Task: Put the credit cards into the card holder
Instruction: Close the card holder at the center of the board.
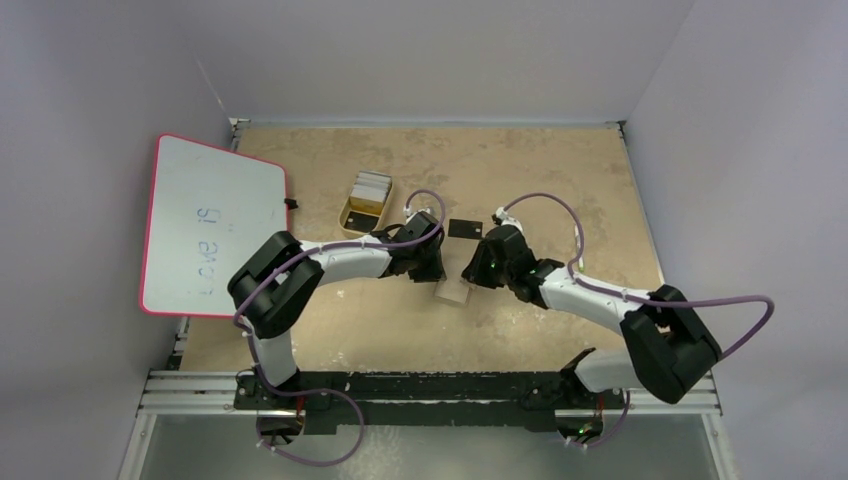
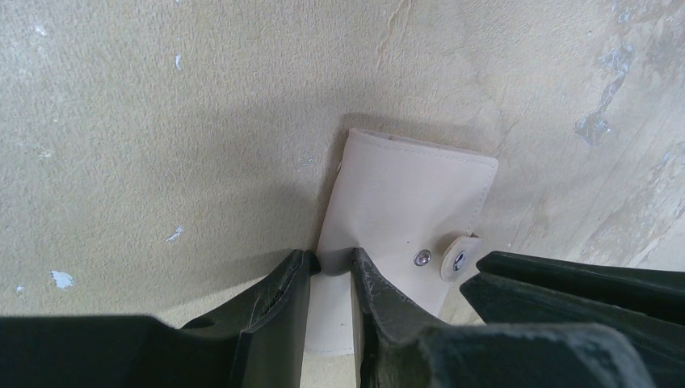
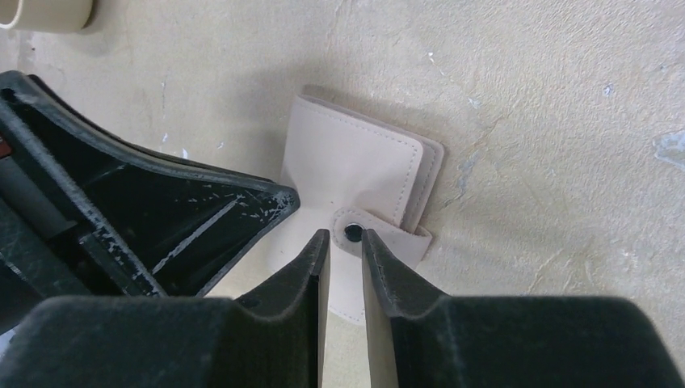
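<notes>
The table (image 1: 560,170) carries a pink-framed whiteboard (image 1: 215,225) at its 9 o'clock edge. Both arms reach in to meet near the middle. A small yellow tray (image 1: 347,215) sits at 11 o'clock from that meeting point, with a stack of pale cards (image 1: 370,187) standing in it.

The card holder (image 2: 404,194) lies between the two grippers, folded shut. A lone black card (image 1: 464,228) rests on the table at 12 o'clock from it, a little apart.

The left gripper (image 2: 331,263) has its jaws drawn to a narrow gap. The holder's near edge runs down between them, and this looks like a pinch.

The right gripper (image 3: 346,238) is just as narrowly parted, its tips on either side of the end of the snap strap (image 3: 384,234). Whether it has actually caught the strap, I cannot tell.

The step in hand appears to be opening the holder, as no card is in it yet. In the left wrist view the strap's tab sits just off the stud (image 2: 420,257), so the snap may already be free.

Next, one side needs to be held firm while the other peels the cover back to bare the pockets.
</notes>
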`<state>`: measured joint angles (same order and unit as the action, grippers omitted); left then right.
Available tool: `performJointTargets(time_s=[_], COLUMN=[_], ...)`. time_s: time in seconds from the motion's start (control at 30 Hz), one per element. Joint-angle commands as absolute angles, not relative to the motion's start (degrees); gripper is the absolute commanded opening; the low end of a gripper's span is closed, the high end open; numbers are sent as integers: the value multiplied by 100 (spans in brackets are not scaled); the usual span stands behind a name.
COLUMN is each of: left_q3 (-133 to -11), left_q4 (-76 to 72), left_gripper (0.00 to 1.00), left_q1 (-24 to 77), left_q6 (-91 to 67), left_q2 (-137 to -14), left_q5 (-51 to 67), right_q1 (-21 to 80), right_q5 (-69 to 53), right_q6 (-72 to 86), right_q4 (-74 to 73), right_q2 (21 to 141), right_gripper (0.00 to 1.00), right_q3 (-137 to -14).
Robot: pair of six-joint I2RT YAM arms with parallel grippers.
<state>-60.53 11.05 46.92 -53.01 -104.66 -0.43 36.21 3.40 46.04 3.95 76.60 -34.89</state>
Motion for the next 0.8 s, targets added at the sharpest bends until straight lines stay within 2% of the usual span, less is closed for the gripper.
performJointTargets(time_s=[0.0,0.43,0.77], left_q3=[-5898,-5862,-5889], left_q4=[1155,1142,1168], left_gripper=[24,24,24], left_q1=[4731,4729,4731], left_q6=[-5361,-5388,-5387], left_q2=[-10692,-10650,-10710], left_q5=[-173,-187,-224], right_q1=[3586,3586,3596], right_q5=[219,74,-29], right_q6=[4669,4439,4055], right_q4=[656,1052,664], right_q2=[7866,8168,8174], right_gripper=[24,21,19], right_q3=[-3525,-3466,-3566])
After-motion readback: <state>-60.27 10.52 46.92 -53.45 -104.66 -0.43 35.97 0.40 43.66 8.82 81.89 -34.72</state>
